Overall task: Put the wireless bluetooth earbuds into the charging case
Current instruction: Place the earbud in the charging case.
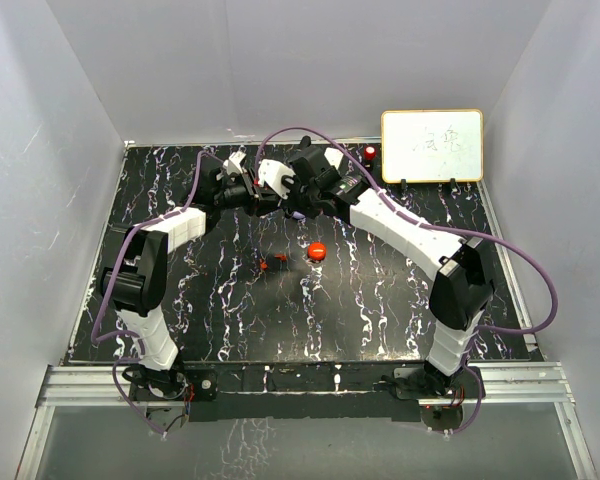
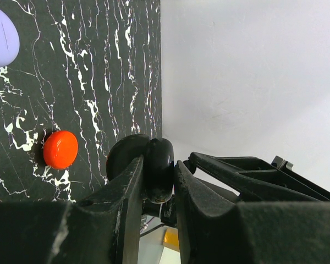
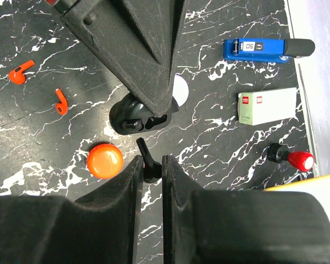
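Observation:
My left gripper (image 2: 158,160) is shut on the black charging case (image 2: 160,159), gripping it by its edge above the table. From the right wrist the case (image 3: 133,116) lies open under the left fingers (image 3: 137,49), with two dark wells showing. Just in front of the case, my right gripper (image 3: 152,164) is shut on a black earbud (image 3: 144,150) whose stem points toward the case. Two red earbuds (image 3: 21,71) (image 3: 60,102) lie on the table to the left. In the top view both grippers meet at the table's back centre (image 1: 285,192), and the red earbuds (image 1: 273,264) lie nearer the front.
An orange round puck (image 3: 105,160) (image 1: 317,250) sits beside the right fingers. A pale disc (image 2: 0,36) lies behind the case. At the right are a blue device (image 3: 264,49), a white box (image 3: 267,106) and a red-capped item (image 3: 294,159). A whiteboard (image 1: 432,146) stands at the back right.

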Controlling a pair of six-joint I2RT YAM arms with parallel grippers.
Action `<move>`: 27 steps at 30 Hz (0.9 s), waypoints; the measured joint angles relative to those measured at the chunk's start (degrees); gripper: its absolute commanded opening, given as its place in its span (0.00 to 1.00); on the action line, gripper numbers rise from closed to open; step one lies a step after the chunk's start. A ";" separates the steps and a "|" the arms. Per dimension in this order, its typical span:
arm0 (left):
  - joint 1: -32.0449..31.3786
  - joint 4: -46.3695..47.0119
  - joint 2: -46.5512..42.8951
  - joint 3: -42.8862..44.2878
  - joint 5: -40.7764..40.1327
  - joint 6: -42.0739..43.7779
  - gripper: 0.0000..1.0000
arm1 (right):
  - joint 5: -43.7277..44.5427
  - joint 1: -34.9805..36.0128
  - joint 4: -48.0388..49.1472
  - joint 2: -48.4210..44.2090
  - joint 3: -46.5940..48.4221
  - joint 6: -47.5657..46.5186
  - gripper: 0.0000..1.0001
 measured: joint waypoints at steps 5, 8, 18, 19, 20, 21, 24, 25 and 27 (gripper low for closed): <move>-0.04 -0.79 -0.15 0.00 0.00 0.39 0.00 | 0.48 0.00 0.00 0.70 0.09 0.00 0.00; -0.07 -1.18 -0.46 0.00 0.02 0.59 0.00 | 0.74 0.00 0.02 1.25 0.09 0.00 0.00; -0.11 -1.42 -1.51 -0.02 0.24 1.29 0.00 | 0.90 0.00 0.00 1.66 0.11 0.00 0.00; -0.11 -1.44 -1.53 -0.04 0.28 1.40 0.00 | 0.87 0.00 0.00 1.66 0.11 0.00 0.00; -0.11 -1.44 -1.53 -0.09 0.33 1.51 0.00 | 0.87 0.00 0.00 1.66 0.11 0.00 0.00; -0.11 -1.62 -1.53 -0.13 0.37 1.73 0.00 | 0.87 0.00 0.00 1.66 0.11 0.00 0.00; -0.11 -2.43 -1.53 -0.33 0.42 2.27 0.00 | 0.87 0.00 0.00 1.66 0.11 0.00 0.00; -0.11 -2.64 -1.53 -0.42 0.39 2.43 0.00 | 0.87 0.00 0.02 1.66 0.13 0.02 0.00; -0.11 -3.41 -1.53 -0.55 0.37 2.93 0.00 | 0.87 0.00 0.00 1.66 0.13 0.02 0.00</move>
